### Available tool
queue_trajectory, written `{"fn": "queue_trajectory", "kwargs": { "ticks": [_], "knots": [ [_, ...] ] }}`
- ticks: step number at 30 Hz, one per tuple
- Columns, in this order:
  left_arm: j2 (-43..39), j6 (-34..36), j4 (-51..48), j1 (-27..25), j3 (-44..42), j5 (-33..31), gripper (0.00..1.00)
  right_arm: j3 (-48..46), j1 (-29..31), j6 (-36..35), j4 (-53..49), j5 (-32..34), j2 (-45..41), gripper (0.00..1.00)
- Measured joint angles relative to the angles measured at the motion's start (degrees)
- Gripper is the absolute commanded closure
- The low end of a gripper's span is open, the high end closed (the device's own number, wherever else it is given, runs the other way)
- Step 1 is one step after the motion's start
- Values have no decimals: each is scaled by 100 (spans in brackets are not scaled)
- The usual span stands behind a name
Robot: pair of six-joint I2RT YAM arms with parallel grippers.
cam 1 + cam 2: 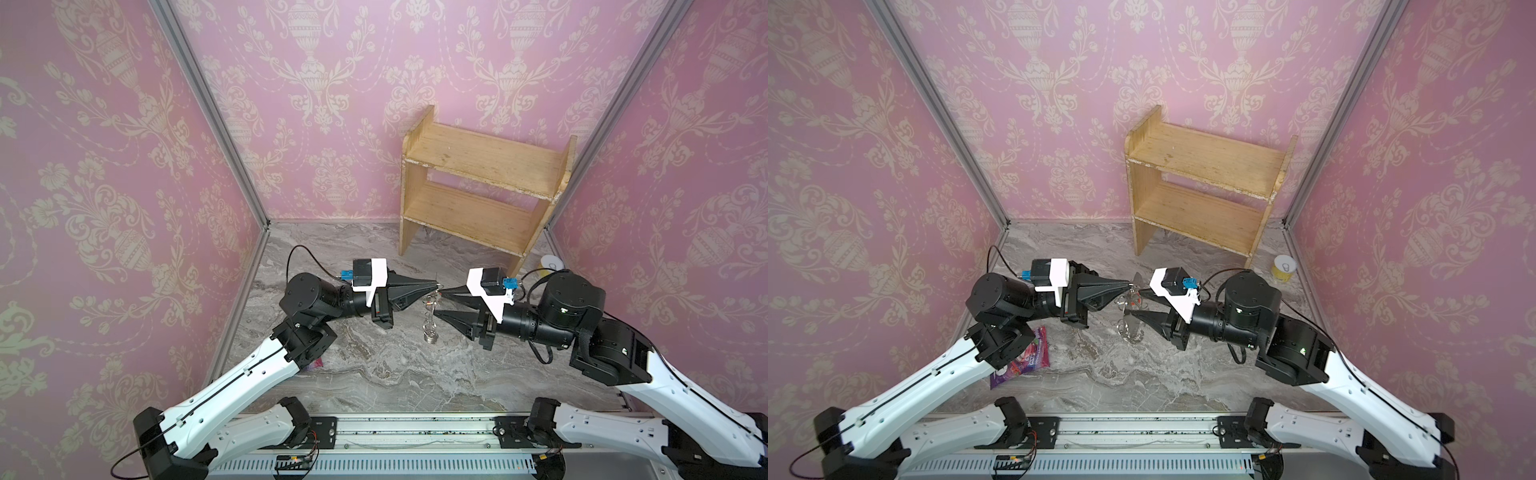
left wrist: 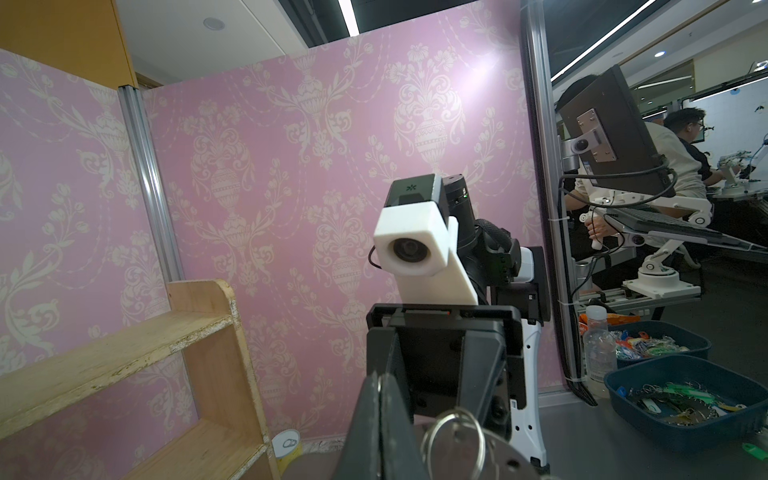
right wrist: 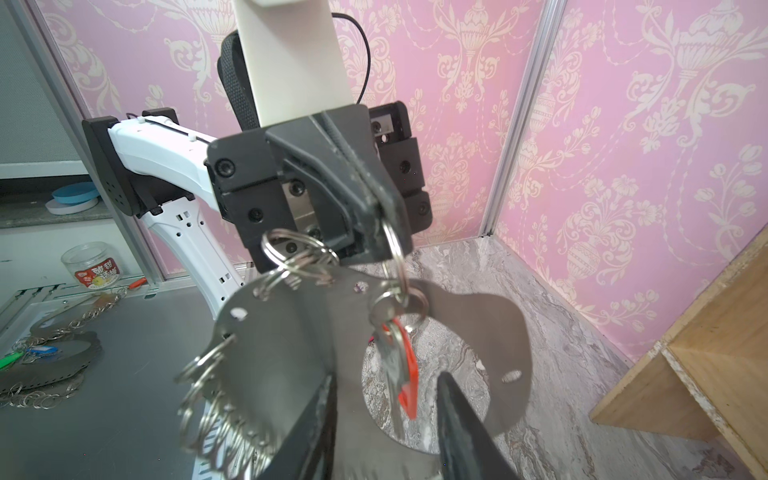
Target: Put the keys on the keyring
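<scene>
I see left gripper point(image 1: 436, 285) clenched on the keyring point(image 3: 291, 332), mid-frame in both top views | keys point(image 3: 405, 361) dangle below its tips; right gripper point(image 1: 439, 302) released, jaws parted just beside them

1. Both top views look steeply down from above the arms' bases toward the back wall. They take in the whole surface point(image 1: 374, 374), both arms and the wooden shelf point(image 1: 478, 153).
2. They share nearly the same scene, offset slightly sideways.
3. The left wrist view looks out along the left tool point(image 2: 380, 386), facing the right arm's wrist camera point(image 2: 409, 249) close by.
4. The right wrist view looks along the right tool point(image 3: 386, 376), facing the left tool at close range, with the keyring point(image 3: 291, 332) filling its foreground.
</scene>
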Motion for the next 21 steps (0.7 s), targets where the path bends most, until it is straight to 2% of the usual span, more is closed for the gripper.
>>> {"fn": "queue_trajectory", "kwargs": {
  "ticks": [4,6,12,15,21],
  "knots": [
    [0,-24,33,7,0,0,100,-15,0,57,142,-39,92,72],
    [0,-24,42,26,0,2,100,-17,-2,109,184,-44,125,81],
    [-2,-24,42,33,0,15,100,-17,-2,136,247,-76,155,96],
    [-4,-24,39,42,0,28,100,-17,-2,122,227,-66,149,100],
    [-9,-24,37,66,0,74,100,35,-2,114,50,-7,76,100]
  ]
}}
